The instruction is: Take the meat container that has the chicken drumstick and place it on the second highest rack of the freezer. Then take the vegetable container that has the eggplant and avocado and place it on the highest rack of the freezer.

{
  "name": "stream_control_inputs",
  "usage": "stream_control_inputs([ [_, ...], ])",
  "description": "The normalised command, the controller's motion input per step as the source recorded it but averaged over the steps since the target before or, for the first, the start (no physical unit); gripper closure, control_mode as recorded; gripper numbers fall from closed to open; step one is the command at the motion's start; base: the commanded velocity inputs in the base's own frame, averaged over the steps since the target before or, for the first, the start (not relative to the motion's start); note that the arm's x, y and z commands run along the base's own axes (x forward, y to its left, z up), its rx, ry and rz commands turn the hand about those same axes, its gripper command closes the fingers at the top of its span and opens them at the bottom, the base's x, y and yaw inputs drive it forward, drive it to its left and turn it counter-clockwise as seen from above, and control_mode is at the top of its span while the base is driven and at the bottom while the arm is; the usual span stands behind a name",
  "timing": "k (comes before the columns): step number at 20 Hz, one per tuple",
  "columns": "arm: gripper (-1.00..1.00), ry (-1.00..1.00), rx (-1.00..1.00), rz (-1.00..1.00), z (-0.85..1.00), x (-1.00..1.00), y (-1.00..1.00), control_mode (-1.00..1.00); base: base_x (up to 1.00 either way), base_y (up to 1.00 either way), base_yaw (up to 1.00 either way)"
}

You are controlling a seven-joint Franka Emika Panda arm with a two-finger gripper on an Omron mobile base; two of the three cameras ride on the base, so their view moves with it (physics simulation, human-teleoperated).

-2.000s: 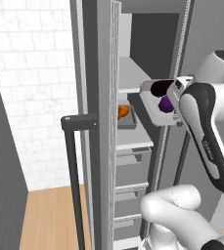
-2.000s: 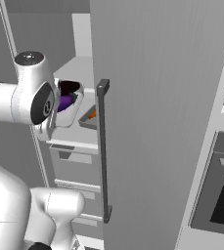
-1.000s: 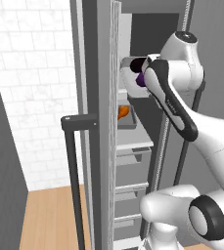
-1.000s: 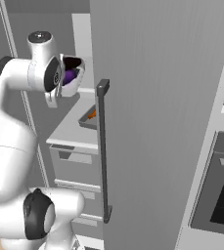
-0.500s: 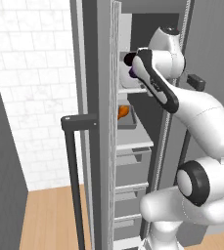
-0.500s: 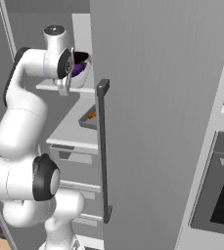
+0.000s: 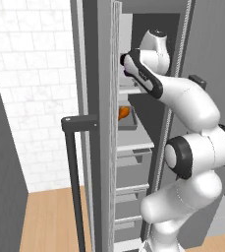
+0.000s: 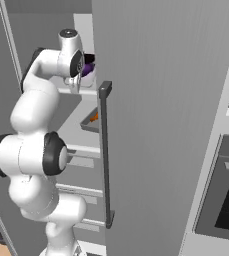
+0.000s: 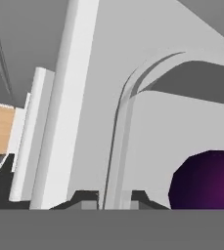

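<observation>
My gripper [image 9: 112, 199] is shut on the pale rim of the vegetable container [image 9: 133, 122], with the purple eggplant [image 9: 206, 180] lying inside it. In the right base view the hand holds that container [image 8: 88, 75] just above the highest rack [image 8: 81, 90] inside the freezer [image 8: 161, 100]. The eggplant [image 8: 88, 68] shows there, and a dark lump above it may be the avocado. One shelf down, the meat container [image 7: 130, 121] with the orange chicken drumstick [image 7: 124, 113] rests on the second highest rack [image 7: 133, 138]. In the left base view the door edge hides the gripper's fingers.
The freezer door [image 7: 97, 123] stands open on the left, its dark bar handle [image 7: 77, 187] sticking out. Grey drawers [image 7: 131, 172] fill the freezer below the shelves. A black built-in oven [image 8: 226, 200] sits to the right. The white-tiled wall [image 7: 30, 98] lies behind the door.
The arm has risen and reached forward, carrying the vegetable container from second-rack height up and into the freezer at the highest rack. The meat container has not moved.
</observation>
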Motion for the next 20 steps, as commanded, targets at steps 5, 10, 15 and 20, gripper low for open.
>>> stream_control_inputs([
  [5,1.00,0.00,0.00,0.00,-0.34,0.62,0.00,-1.00,0.00,0.00,0.00],
  [10,1.00,0.00,0.00,0.00,-0.19,0.58,0.00,-1.00,0.00,0.00,0.00],
  [15,1.00,0.00,0.00,0.00,-0.23,0.55,0.00,-1.00,0.00,0.00,0.00],
  [20,1.00,0.00,0.00,-0.01,-0.10,0.25,0.02,-1.00,0.00,0.00,0.00],
])
